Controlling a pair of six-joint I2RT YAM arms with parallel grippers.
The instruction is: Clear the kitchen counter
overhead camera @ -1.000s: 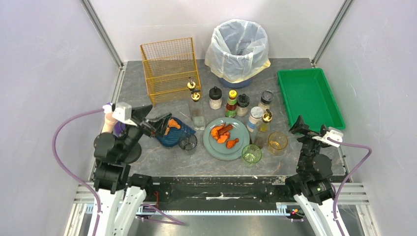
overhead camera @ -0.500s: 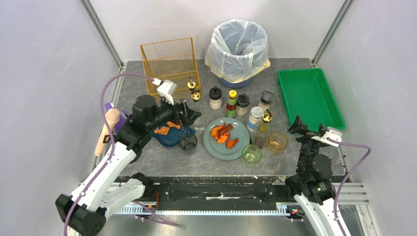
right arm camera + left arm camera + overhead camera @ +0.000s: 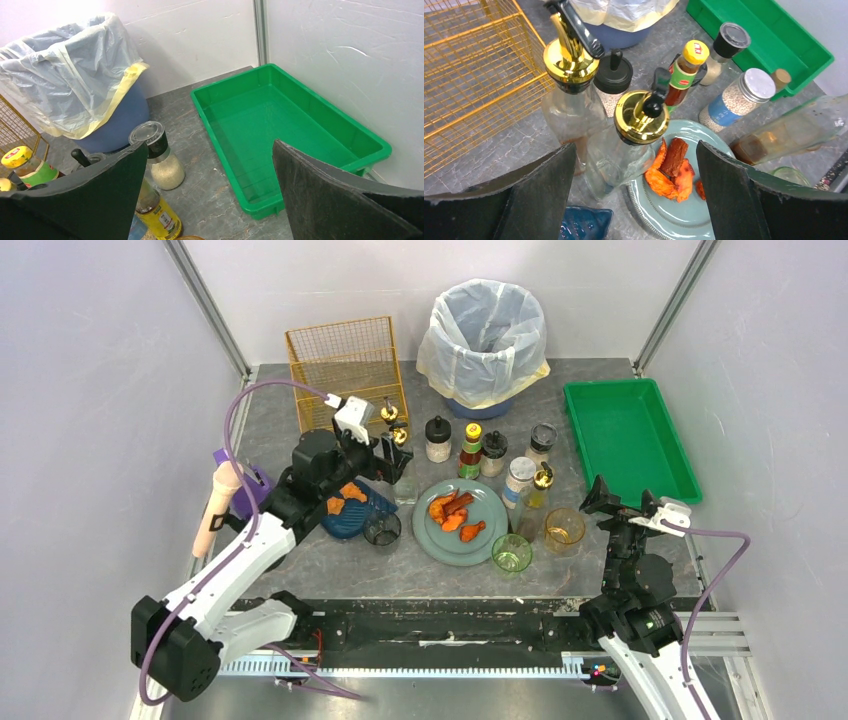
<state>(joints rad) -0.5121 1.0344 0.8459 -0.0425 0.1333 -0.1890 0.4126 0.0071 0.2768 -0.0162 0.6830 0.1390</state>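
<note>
The kitchen counter [image 3: 330,562] is a dark grey veined slab crowded with items. My left gripper [image 3: 392,462] is open and empty, just in front of two glass oil bottles with gold pourers. In the left wrist view its fingers [image 3: 635,150] stand wide apart on either side of the nearer bottle [image 3: 641,117] without touching it; the second bottle [image 3: 574,60] stands just behind. My right gripper [image 3: 620,502] is open and empty at the right, near the green tray's front corner; the right wrist view [image 3: 210,146] shows a jar, some counter [image 3: 215,185] and the tray's edge between its fingers.
A grey-blue plate [image 3: 470,540] of orange food, a blue dish [image 3: 355,515], three glasses [image 3: 381,530] [image 3: 511,553] [image 3: 564,529] and several spice jars [image 3: 437,438] fill the middle. A wire basket [image 3: 345,380], a lined bin [image 3: 487,335] and a green tray [image 3: 625,435] stand behind.
My left arm has swung from the left edge toward the middle, and is still moving, just in front of the oil bottles. The right arm has barely moved.
</note>
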